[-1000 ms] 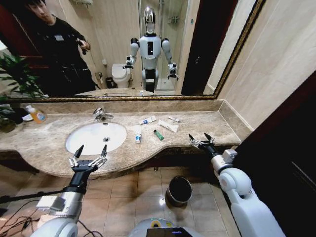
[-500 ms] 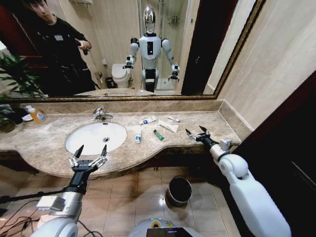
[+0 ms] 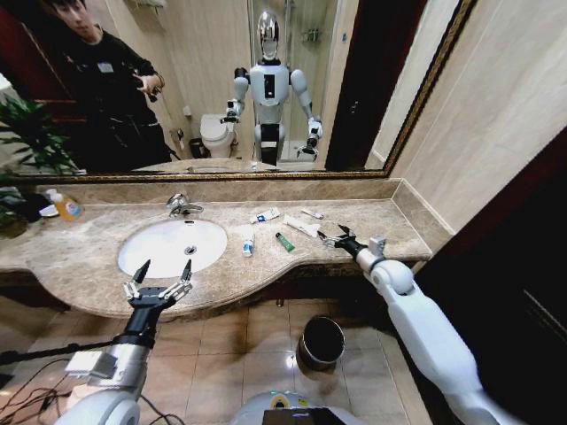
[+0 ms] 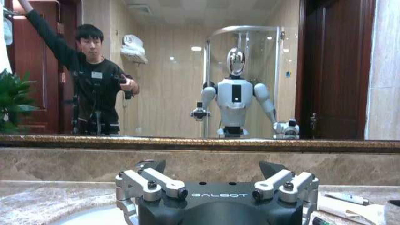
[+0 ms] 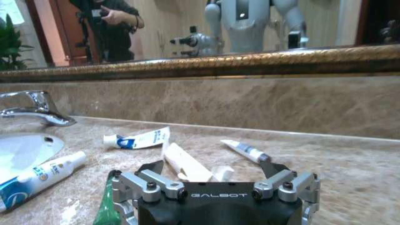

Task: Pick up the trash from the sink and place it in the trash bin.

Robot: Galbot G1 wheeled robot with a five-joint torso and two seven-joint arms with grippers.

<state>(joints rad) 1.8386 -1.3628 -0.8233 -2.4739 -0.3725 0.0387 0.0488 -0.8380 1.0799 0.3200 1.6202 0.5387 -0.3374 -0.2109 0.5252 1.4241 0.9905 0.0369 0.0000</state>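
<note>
R gripper (image 3: 333,236) has moved in across the marble counter (image 3: 89,252) over the last sec, from near the counter's front R edge to just beside the crumpled white wrapper (image 3: 302,227). Fingers spread wide, nothing held. Means approach to first pick is under way, no grasp yet; my read is the wrapper or the green tube (image 3: 284,242) is the target, can't say which.

L gripper (image 3: 159,282) hasn't shifted: hovers at counter's front edge, in front of the sink (image 3: 172,246), fingers open, empty.

Trash location: all of it lies on the counter to the R of the basin, not inside it. Blue-white tube (image 3: 265,215) near back wall, another blue-white tube (image 3: 248,245) just beside the basin rim, green tube next to that, a thin white tube (image 3: 311,213) behind the wrapper. Trash bin (image 3: 321,342) on floor below the counter, looks empty, well apart from the items.

Hard to see: R wrist view has green tube (image 5: 107,206) partly behind the gripper body; wrapper (image 5: 187,164) cut off by it too. Gripper-to-counter gap can't tell. Bin interior dark. Orange bottle (image 3: 65,204) far L, not trash.
</note>
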